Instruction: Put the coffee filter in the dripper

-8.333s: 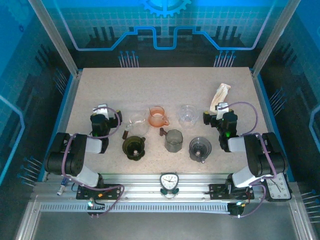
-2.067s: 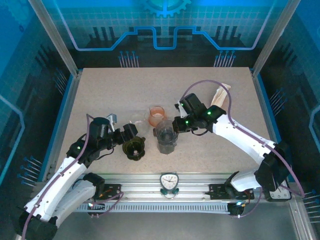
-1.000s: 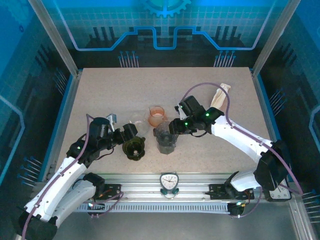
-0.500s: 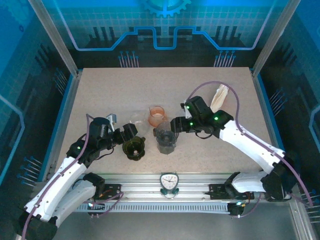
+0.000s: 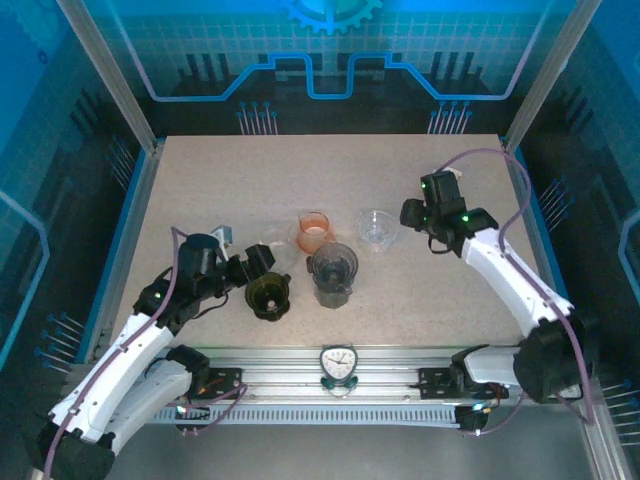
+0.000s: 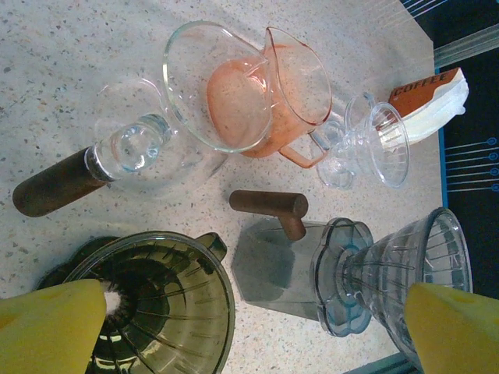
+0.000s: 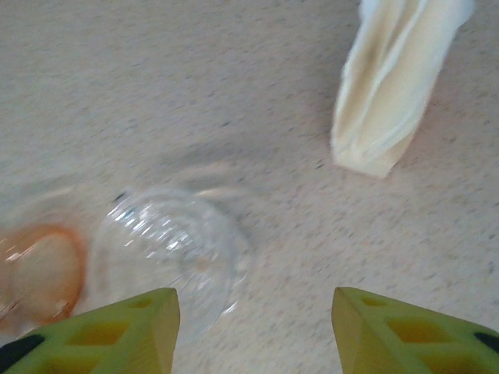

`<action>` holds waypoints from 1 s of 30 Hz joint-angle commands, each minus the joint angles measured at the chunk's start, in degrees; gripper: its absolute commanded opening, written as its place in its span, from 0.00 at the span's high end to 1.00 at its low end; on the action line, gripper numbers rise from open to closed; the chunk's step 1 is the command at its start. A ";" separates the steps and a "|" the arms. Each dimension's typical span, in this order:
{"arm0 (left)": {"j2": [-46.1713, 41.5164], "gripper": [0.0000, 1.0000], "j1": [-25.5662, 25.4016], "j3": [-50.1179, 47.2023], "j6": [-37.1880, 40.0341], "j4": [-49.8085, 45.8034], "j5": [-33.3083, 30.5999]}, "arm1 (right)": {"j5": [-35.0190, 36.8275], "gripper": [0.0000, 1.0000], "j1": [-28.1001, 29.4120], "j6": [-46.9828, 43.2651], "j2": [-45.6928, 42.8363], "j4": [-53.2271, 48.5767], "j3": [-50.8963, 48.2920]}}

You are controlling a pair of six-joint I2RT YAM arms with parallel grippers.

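The cream coffee filter [image 7: 398, 86] lies flat on the table, ahead and to the right of my right gripper [image 7: 253, 312]; the left wrist view shows the filter [image 6: 433, 105] at the far right under a brown label. That right gripper [image 5: 413, 214] hovers open and empty at the back right. A grey dripper [image 5: 332, 266] sits on a grey cup [image 6: 284, 265]. A clear dripper [image 5: 375, 228] stands near the right gripper, and an olive dripper [image 5: 268, 296] stands by my left gripper [image 5: 258, 264]. The left gripper [image 6: 253, 319] is wide open, holding nothing.
A pink pitcher [image 5: 313, 232] and a clear glass server [image 6: 132, 148] with a brown handle stand behind the olive dripper. A round timer [image 5: 338, 362] sits on the front rail. Bare tabletop [image 5: 300, 170] stretches across the back.
My right gripper has let go of the grey dripper on the cup and swung back and right toward the filter, uncovering the clear dripper. The left arm has risen and shifted.
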 commanded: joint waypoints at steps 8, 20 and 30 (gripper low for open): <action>0.40 0.01 -0.43 -1.71 1.11 2.04 -0.70 | 6.27 0.36 -9.72 2.30 12.30 4.61 8.02; 1.35 0.01 -0.43 -1.53 1.21 3.04 -0.07 | -3.02 0.40 -24.20 13.60 16.94 10.96 5.67; 2.91 0.01 -0.40 -0.08 1.52 2.39 -1.06 | -6.17 0.62 -28.49 16.22 29.99 7.65 13.97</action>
